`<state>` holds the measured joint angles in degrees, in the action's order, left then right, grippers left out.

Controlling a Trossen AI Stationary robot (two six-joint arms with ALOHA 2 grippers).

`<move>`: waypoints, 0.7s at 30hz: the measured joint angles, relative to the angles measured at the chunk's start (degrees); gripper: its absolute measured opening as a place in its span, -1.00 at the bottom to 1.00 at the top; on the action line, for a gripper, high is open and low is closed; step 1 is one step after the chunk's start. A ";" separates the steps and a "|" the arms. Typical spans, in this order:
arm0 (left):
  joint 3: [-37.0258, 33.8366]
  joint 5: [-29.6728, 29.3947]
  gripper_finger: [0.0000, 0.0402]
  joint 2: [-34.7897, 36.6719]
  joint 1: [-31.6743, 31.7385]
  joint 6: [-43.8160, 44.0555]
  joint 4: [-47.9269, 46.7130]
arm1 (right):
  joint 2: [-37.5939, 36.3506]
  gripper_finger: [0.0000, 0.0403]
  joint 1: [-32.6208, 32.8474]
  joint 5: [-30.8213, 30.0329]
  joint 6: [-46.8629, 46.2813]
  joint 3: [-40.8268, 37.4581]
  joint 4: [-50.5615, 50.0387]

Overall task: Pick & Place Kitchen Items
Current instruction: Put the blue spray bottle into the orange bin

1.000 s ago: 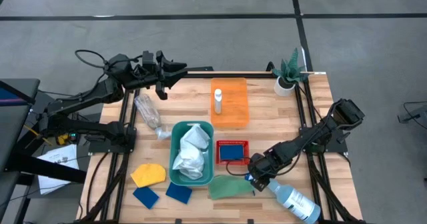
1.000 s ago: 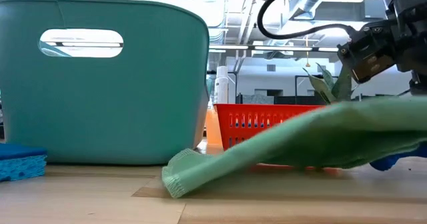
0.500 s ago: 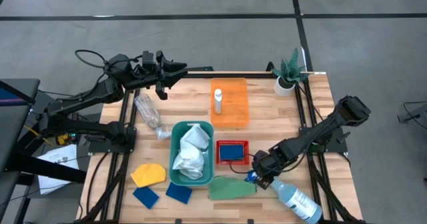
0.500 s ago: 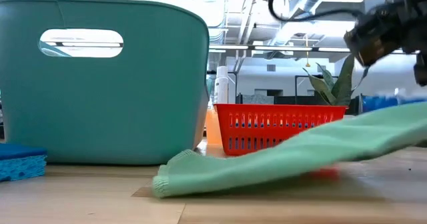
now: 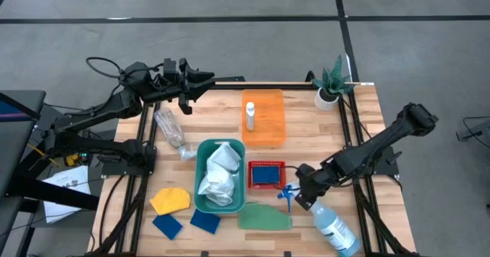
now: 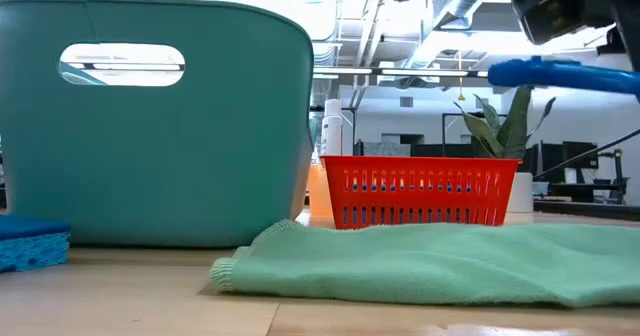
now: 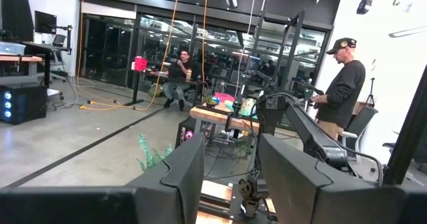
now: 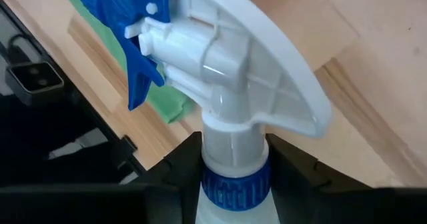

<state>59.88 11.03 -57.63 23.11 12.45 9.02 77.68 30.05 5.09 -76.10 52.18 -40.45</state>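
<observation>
Right gripper (image 5: 306,199) is clamped on the neck of the spray bottle (image 5: 331,228); the wrist view shows both fingers (image 8: 181,163) pressed against the neck just under the white head. Bottle sits at about 4 o'clock on the table (image 5: 321,127), blue trigger (image 5: 286,195) pointing toward the red basket (image 5: 266,174). Green cloth (image 5: 265,216) lies flat at 6 o'clock, just beside the trigger. Teal bin (image 5: 220,174) at centre holds white cloths (image 5: 220,173). Left gripper (image 5: 200,81) hangs at 11 o'clock, off the table's far edge, fingers apart around nothing.
</observation>
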 joint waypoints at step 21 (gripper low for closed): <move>0.00 -0.17 -0.30 0.00 -0.01 0.02 0.59 | -8.90 -0.36 7.79 -23.56 -12.86 0.02 -2.71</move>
<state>59.88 10.86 -57.63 23.11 12.47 9.61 68.77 37.84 -18.47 -88.96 52.21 -43.17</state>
